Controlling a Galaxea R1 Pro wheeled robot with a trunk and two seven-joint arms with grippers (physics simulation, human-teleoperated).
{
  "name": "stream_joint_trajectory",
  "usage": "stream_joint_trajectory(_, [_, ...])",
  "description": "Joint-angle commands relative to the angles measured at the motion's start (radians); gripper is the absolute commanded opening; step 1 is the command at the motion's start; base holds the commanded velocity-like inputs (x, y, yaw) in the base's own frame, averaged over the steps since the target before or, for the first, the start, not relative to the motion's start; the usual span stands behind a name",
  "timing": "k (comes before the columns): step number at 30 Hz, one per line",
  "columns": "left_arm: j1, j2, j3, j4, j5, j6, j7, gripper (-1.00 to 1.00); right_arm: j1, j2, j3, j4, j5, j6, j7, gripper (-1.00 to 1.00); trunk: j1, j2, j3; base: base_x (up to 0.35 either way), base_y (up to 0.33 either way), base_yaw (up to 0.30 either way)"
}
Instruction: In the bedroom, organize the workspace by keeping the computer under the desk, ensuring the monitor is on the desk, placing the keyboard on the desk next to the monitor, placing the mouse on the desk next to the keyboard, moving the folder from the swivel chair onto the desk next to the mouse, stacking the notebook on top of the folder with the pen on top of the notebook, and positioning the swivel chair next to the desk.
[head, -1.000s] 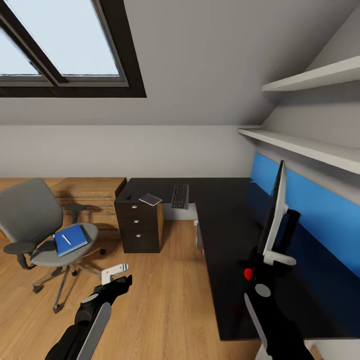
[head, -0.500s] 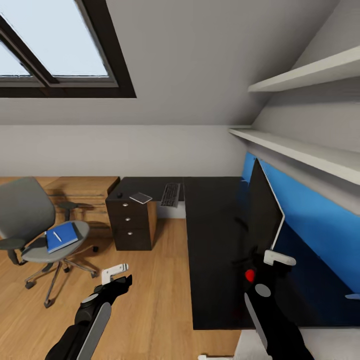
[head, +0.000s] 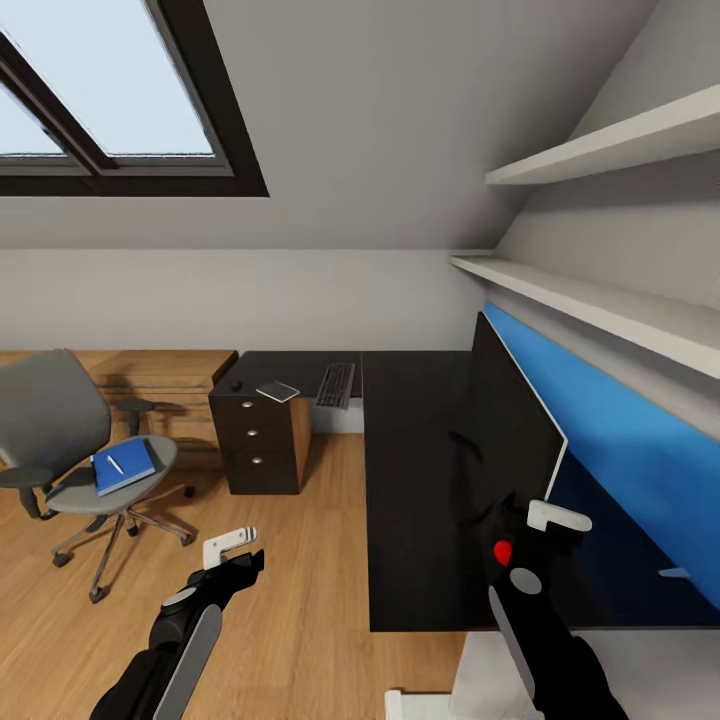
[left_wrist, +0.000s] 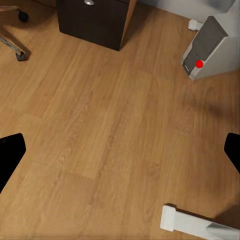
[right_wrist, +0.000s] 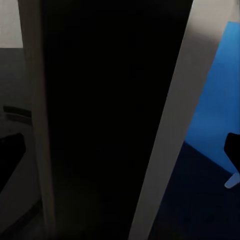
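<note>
Right end effector (head: 520, 545) sits at the lower corner of the monitor (head: 515, 420), by its red dot; the dark arm hides the fingers in the head view and the right wrist view is too close and dark to read, so I cannot tell whether it has closed on the panel or merely sits against it; left end effector (head: 232, 548) hangs over bare wooden floor with its fingers spread wide and nothing between them.

Outward from the right arm, the monitor stands on the near leg of the surface (head: 420, 540), turned almost edge-on, close to the blue wall panel (head: 620, 440); I would judge it the heaviest and most fragile piece here, stiff but top-heavy, best taken by the frame or the foot rather than the screen face, and slid more than lifted.

At the far edge of the surface lie the keyboard (head: 336, 385), the notebook (head: 277, 390) and the mouse (head: 236, 385), the last two above the drawer unit (head: 258, 445); all look light and rigid; the thin notebook likely needs an edge pinch.

The computer (left_wrist: 207, 47) stands on the floor; the swivel chair (head: 75, 440) stands well apart from the surface, bearing the folder (head: 124, 467) with the pen (head: 115, 464) on it.
</note>
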Motion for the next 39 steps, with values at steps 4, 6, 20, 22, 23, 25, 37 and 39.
stream_joint_trajectory(4, [-0.001, 0.0, -0.001, -0.001, 0.011, 0.002, 0.01, 1.0, -0.001, 0.0, 0.0, 0.001, 0.005, -0.001, -0.004, 1.0, 0.0, -0.001, -0.002, -0.004, -0.002, 0.0])
stream_joint_trajectory(6, [-0.001, 0.0, -0.001, -0.001, 0.011, 0.003, 0.01, 1.0, -0.001, 0.0, 0.001, 0.001, 0.005, -0.002, -0.004, 1.0, 0.0, -0.001, -0.002, -0.072, 0.032, 0.0])
stream_joint_trajectory(20, [0.0, 0.002, 0.006, 0.01, 0.014, 0.006, 0.012, 1.0, -0.001, 0.002, 0.014, -0.004, 0.005, -0.024, 0.003, 1.0, 0.0, -0.001, -0.002, -0.26, 0.054, 0.0])
stream_joint_trajectory(22, [0.0, 0.002, 0.006, 0.01, 0.014, 0.006, 0.012, 1.0, -0.001, 0.002, 0.014, -0.004, 0.005, -0.024, 0.004, 1.0, 0.0, -0.001, -0.002, -0.331, 0.002, 0.0])
stream_joint_trajectory(23, [0.0, 0.002, 0.006, 0.011, 0.014, 0.006, 0.012, 1.0, -0.001, 0.002, 0.014, -0.004, 0.005, -0.024, 0.004, 1.0, 0.0, -0.001, -0.002, -0.331, 0.001, 0.0])
stream_joint_trajectory(25, [-0.001, 0.002, 0.006, 0.012, 0.014, 0.006, 0.012, 1.0, -0.001, 0.002, 0.014, -0.005, 0.005, -0.025, 0.004, 1.0, 0.0, -0.001, -0.002, -0.318, 0.001, 0.0])
stream_joint_trajectory(37, [-0.001, 0.002, 0.002, 0.012, 0.014, 0.006, 0.013, 1.0, 0.002, -0.001, 0.012, -0.011, 0.007, -0.026, 0.103, 1.0, 0.0, -0.001, -0.002, -0.074, 0.0, 0.0])
stream_joint_trajectory(39, [-0.001, 0.002, 0.001, 0.012, 0.014, 0.006, 0.012, 1.0, 0.002, -0.003, 0.009, -0.013, 0.008, -0.025, 0.164, 1.0, 0.0, -0.001, -0.002, 0.0, 0.0, 0.0])
